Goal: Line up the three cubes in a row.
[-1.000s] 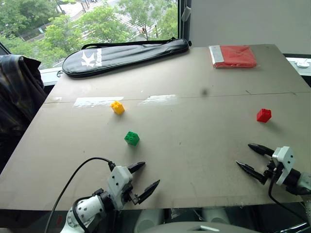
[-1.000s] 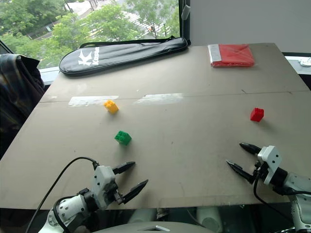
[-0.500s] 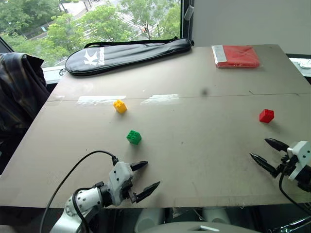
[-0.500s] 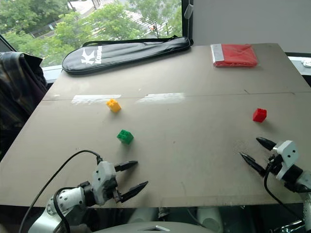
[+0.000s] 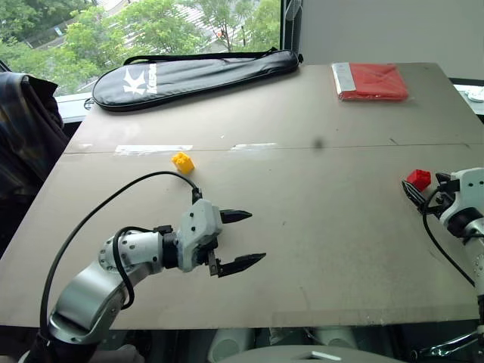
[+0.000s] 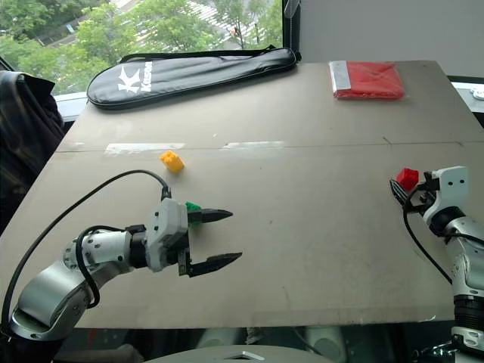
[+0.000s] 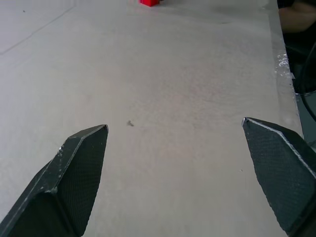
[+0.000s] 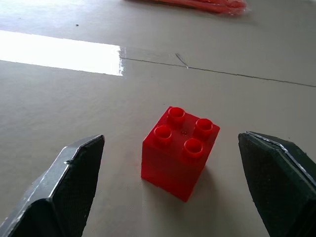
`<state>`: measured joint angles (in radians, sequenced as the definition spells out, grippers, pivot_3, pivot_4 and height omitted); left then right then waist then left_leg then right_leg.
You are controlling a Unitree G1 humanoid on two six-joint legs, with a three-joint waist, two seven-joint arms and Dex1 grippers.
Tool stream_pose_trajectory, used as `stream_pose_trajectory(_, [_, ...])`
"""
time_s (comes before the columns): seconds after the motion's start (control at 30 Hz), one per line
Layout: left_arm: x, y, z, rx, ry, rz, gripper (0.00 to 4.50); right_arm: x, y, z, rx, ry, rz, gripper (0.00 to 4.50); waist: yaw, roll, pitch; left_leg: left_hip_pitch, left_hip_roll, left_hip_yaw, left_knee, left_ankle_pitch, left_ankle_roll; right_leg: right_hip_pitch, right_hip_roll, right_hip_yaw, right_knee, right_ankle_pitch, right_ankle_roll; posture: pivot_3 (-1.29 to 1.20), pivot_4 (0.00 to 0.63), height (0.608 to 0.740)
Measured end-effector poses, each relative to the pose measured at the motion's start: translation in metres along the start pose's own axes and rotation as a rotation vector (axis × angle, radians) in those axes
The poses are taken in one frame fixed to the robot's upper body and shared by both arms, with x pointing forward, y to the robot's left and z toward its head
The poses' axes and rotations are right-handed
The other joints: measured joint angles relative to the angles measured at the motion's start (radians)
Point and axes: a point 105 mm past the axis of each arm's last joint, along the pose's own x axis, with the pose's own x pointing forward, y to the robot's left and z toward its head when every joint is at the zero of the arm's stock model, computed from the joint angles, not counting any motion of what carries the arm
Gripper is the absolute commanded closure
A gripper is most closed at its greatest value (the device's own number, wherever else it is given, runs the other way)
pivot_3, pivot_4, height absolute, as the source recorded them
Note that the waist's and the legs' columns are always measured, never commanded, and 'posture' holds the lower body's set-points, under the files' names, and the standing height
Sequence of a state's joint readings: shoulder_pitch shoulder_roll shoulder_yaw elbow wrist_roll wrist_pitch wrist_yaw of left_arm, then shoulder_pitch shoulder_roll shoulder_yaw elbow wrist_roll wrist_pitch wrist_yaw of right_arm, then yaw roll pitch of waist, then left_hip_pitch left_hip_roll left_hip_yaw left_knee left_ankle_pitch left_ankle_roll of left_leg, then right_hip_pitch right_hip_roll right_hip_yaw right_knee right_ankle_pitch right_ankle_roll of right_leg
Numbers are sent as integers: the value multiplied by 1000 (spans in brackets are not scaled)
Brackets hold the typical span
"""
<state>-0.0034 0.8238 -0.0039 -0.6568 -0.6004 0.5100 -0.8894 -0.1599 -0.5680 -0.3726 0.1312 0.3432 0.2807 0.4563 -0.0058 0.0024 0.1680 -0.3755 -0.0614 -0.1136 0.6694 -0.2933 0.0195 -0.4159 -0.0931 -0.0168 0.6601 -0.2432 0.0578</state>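
Note:
The yellow cube (image 5: 182, 161) sits left of the table's middle. Only a sliver of the green cube (image 6: 192, 205) shows behind my left gripper (image 5: 253, 237), which hangs open above the table, pointing right, with nothing between its fingers. The red cube (image 8: 180, 145) stands studs up near the right edge, also seen as the red cube (image 5: 418, 178) in the head view. My right gripper (image 6: 411, 189) is open and low at the table. It points straight at the red cube, which stands just ahead of the fingertips, apart from both.
A long black racket bag (image 5: 197, 72) lies across the far left of the table (image 5: 318, 287). A flat red cloth packet (image 5: 369, 81) rests at the far right corner. A dark jacket (image 5: 26, 128) hangs beside the left edge.
My left gripper has risen from the near edge and moved forward over the table, now covering the green cube. My right gripper has moved forward and to the right, up to the red cube.

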Motion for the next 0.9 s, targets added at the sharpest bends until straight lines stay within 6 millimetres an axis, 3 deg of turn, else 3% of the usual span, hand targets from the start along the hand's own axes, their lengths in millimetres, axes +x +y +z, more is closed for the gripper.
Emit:
stream_pose_trajectory(0.27, [4, 5, 24, 46, -13, -36, 42, 13, 7, -7, 124, 16, -97, 0, -4, 0, 0, -3, -1, 1, 1, 0, 0, -3, 0, 1, 0, 0, 1, 0, 150, 701])
stream_pose_trajectory(0.3, [5, 6, 27, 52, -15, -38, 0, 14, 7, -6, 128, 13, -106, 535, -5, 0, 0, -3, -1, 1, 1, 0, 0, -3, 0, 1, 0, 0, 1, 0, 150, 701])
stream_pose_trajectory(0.33, [5, 7, 28, 52, -16, -40, 0, 15, 7, -5, 130, 11, -114, 754, -5, 0, 0, -3, -1, 1, 1, 0, 0, -3, 0, 1, 0, 0, 1, 0, 150, 701])
stream_pose_trajectory(0.5, [6, 7, 29, 47, -10, -42, 0, 15, 6, -5, 123, 7, -125, 3194, -6, 0, 0, -2, -1, 2, 1, 0, 0, -3, 1, 2, 1, 1, 1, 0, 150, 701])
stream_pose_trajectory(0.73, [6, 5, 21, 37, 2, -31, 0, 9, 12, -5, 64, 15, -51, 3201, -6, 0, 0, -3, -1, 3, 1, 0, 0, -4, 1, 3, 1, 1, 1, 0, 150, 701])
stream_pose_trajectory(0.9, [4, 1, 11, 6, 23, -39, 0, -2, 73, 1, -112, 9, 422, 3201, -9, 0, 0, -2, 0, 5, 2, 0, 1, -4, 2, 3, 1, 1, 1, 0, 150, 701])
